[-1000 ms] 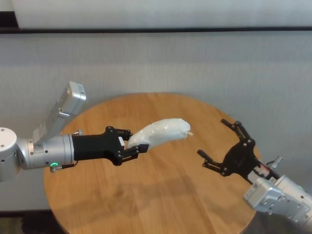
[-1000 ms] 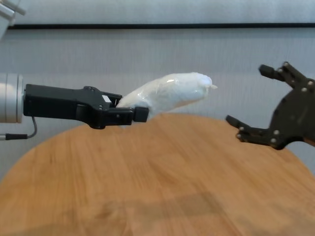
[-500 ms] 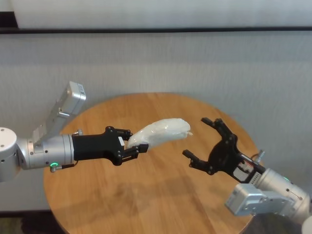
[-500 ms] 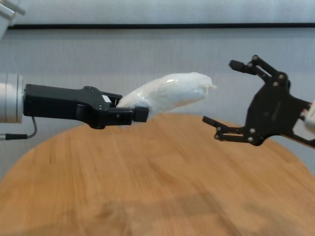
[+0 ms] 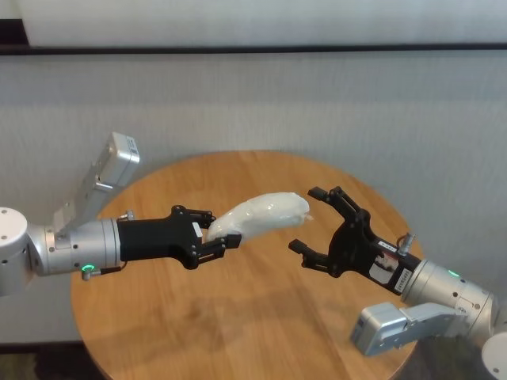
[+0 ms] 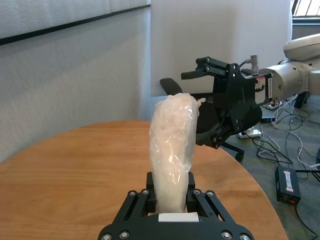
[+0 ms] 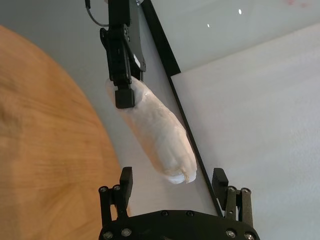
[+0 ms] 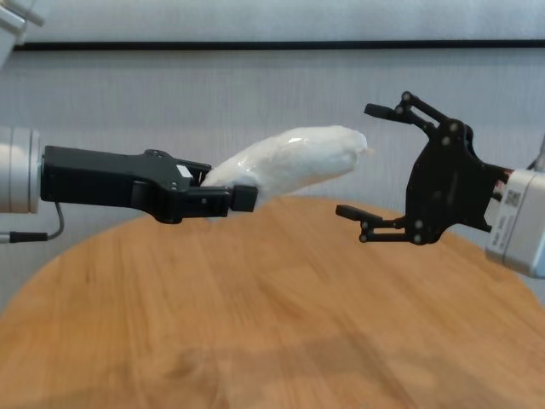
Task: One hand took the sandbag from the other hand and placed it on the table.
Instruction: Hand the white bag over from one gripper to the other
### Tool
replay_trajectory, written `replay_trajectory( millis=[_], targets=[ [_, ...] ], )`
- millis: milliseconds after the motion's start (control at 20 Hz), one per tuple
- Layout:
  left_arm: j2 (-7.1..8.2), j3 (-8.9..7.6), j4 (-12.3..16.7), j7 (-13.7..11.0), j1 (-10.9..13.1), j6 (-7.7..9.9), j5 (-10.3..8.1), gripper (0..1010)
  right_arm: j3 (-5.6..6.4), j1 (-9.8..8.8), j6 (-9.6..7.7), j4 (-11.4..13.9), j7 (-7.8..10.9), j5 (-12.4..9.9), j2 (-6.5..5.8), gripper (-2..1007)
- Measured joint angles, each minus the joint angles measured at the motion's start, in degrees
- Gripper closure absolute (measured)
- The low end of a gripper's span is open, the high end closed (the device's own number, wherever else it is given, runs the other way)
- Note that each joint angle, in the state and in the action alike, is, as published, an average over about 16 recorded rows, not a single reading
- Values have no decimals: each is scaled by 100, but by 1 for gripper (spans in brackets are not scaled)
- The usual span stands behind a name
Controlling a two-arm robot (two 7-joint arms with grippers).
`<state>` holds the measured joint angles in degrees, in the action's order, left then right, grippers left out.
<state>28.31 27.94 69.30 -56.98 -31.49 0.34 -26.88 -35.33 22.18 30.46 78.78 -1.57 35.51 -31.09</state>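
Note:
The white sandbag (image 5: pixel 261 215) (image 8: pixel 294 162) sticks out level above the round wooden table (image 5: pixel 238 317), clear of its top. My left gripper (image 5: pixel 223 229) (image 8: pixel 238 194), slim and black, is shut on the bag's near end (image 6: pixel 172 145). My right gripper (image 5: pixel 305 219) (image 8: pixel 356 160), a black open-frame linkage, is open just off the bag's free pinched end. One finger is above that tip and one below it. In the right wrist view the tip of the sandbag (image 7: pixel 155 135) lies just ahead of and between the spread fingers of the right gripper (image 7: pixel 172 175), not touching them.
A silver boxy housing (image 5: pixel 111 170) rises from my left forearm. Beyond the table's far edge stand a black office chair (image 6: pixel 170 85) and cables with a power brick (image 6: pixel 286 180) on the floor. A grey wall runs behind the table.
My right gripper has moved left from the table's right side to the sandbag's free end, staying open. The left gripper and the bag have not moved.

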Motion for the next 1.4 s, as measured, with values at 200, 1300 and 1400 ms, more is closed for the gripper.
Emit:
replay_trajectory(
  millis=[200, 1300, 1400],
  targets=[
    [0, 0, 0, 0, 0, 0, 0, 667, -19, 125, 16, -53, 43, 250, 33, 4],
    [0, 0, 0, 0, 0, 0, 0, 667, -109, 417, -51, -126, 287, 755, 166, 4],
    [0, 0, 0, 0, 0, 0, 0, 667, -125, 434, -60, -140, 287, 769, 173, 4]
  ],
)
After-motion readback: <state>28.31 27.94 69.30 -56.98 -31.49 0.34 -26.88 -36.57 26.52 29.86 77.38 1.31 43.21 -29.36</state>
